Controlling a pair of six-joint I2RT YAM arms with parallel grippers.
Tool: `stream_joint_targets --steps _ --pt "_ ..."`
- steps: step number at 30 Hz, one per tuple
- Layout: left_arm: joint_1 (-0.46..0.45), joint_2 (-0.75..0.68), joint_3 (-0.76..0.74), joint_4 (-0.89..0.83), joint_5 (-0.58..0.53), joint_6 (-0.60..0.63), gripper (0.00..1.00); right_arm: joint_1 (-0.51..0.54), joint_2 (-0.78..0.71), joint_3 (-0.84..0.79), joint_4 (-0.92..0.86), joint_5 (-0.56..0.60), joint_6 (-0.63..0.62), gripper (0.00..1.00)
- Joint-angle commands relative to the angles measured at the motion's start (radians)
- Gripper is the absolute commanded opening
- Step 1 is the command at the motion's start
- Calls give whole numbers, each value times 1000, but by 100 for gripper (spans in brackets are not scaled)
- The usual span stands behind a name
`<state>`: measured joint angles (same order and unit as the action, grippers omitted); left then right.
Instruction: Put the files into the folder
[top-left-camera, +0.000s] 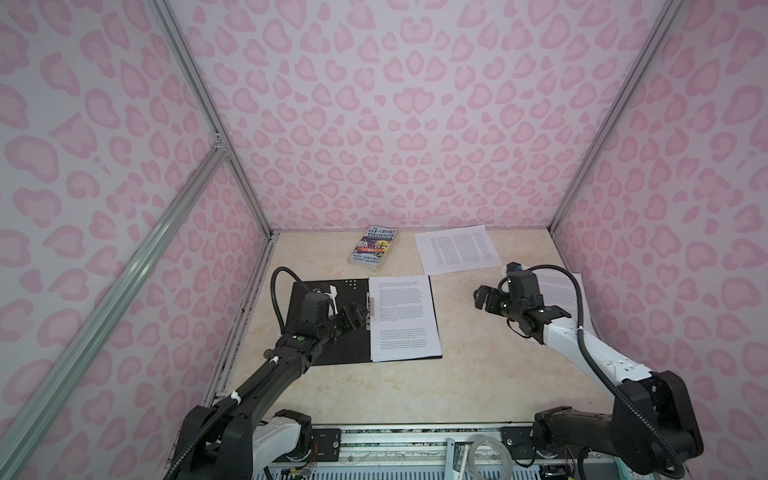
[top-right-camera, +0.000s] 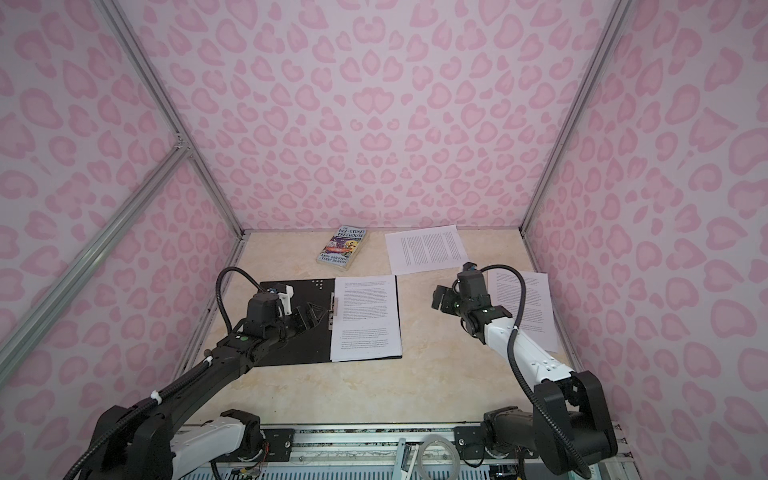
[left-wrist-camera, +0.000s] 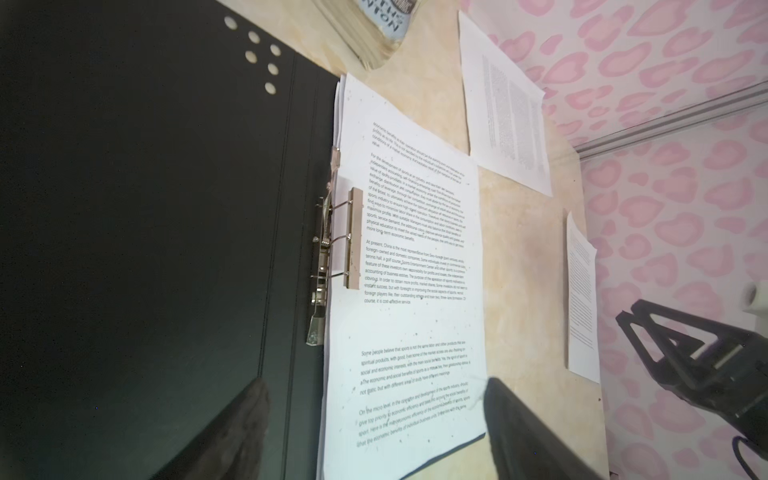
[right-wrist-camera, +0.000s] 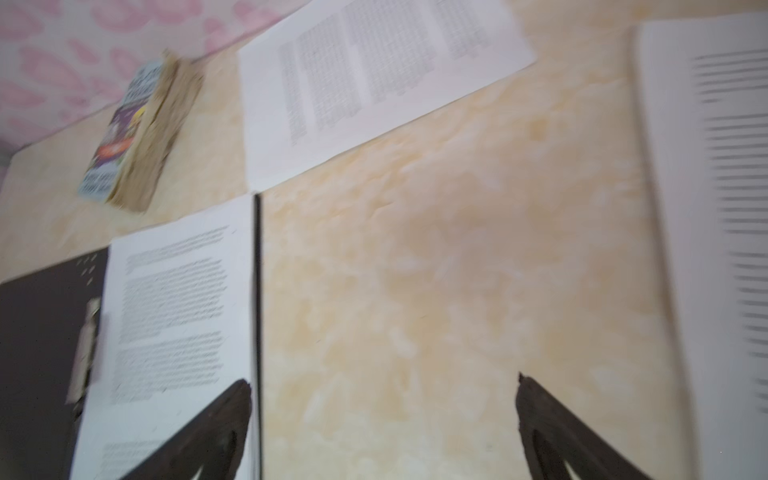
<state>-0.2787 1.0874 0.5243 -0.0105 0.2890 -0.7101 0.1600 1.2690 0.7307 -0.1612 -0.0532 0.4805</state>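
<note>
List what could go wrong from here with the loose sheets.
The far sheet and the right sheet lie flat on the table, so the open right claw may crumple or push them. The right arm overhangs the right sheet and could drag it. Filed sheets look fanned at one corner.

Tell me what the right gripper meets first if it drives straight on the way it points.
Most likely the bare tabletop, beside the edge of the open folder; the wrist view shows nothing between the right gripper, jaws open, and it. Depth is unclear.
</note>
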Motion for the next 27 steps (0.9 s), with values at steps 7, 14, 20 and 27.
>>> stream_joint_targets --steps 7,14,20,27 --pt "-153 -89 -37 151 73 67 98 -348 133 33 -21 52 96 98" --pt "-223 32 -9 281 260 47 98 -414 292 35 77 -106 89 95" --pt "-290 131 31 298 305 54 98 -357 311 14 97 -197 90 95" --pt "-307 157 43 289 292 66 98 -248 312 -53 125 -310 95 96"
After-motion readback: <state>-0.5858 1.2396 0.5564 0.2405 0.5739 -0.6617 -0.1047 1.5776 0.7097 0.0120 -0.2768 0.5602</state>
